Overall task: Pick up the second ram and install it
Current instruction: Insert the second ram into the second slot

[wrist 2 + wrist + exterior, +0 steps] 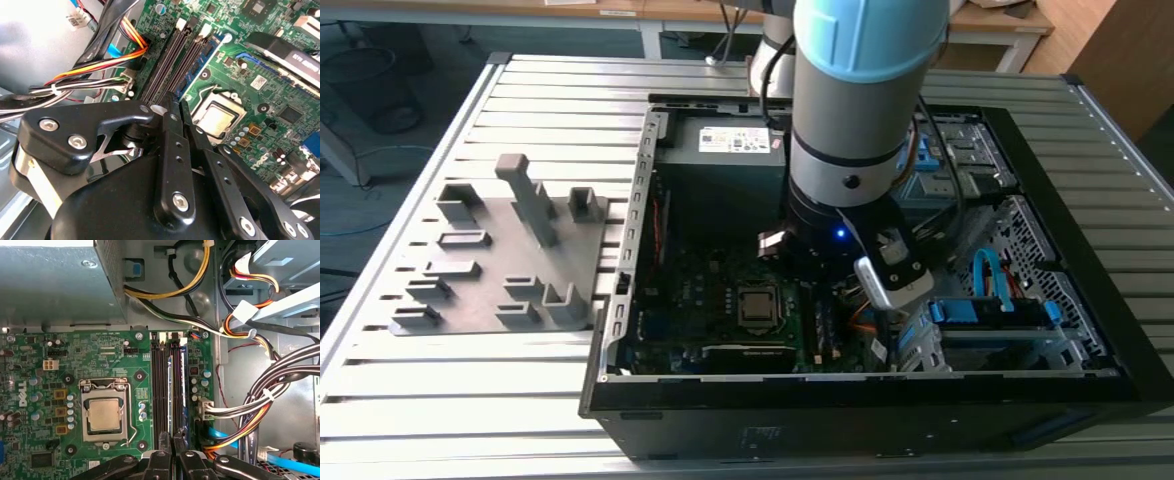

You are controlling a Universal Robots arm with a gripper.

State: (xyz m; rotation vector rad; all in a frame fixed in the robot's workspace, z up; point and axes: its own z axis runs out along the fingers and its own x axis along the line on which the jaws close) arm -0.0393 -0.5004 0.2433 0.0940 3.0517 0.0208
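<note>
My gripper (171, 439) is down inside the open PC case (630, 300), with its fingertips (171, 102) nearly shut right above the near end of the memory slots (161, 385). A ram stick shows between the fingers. In the second wrist view the blue ram stick (199, 57) with chips stands on edge at the slot row on the CPU's side. I cannot tell whether it is the second ram. The CPU socket (104, 414) lies beside the slots on the green motherboard (720, 300).
A grey plastic fixture (500, 260) with upright blocks lies on the slatted table at the exterior view's left. Bundled orange, yellow, black and white cables (260, 405) crowd the side of the slots away from the CPU. The power supply (55, 285) sits beyond the board.
</note>
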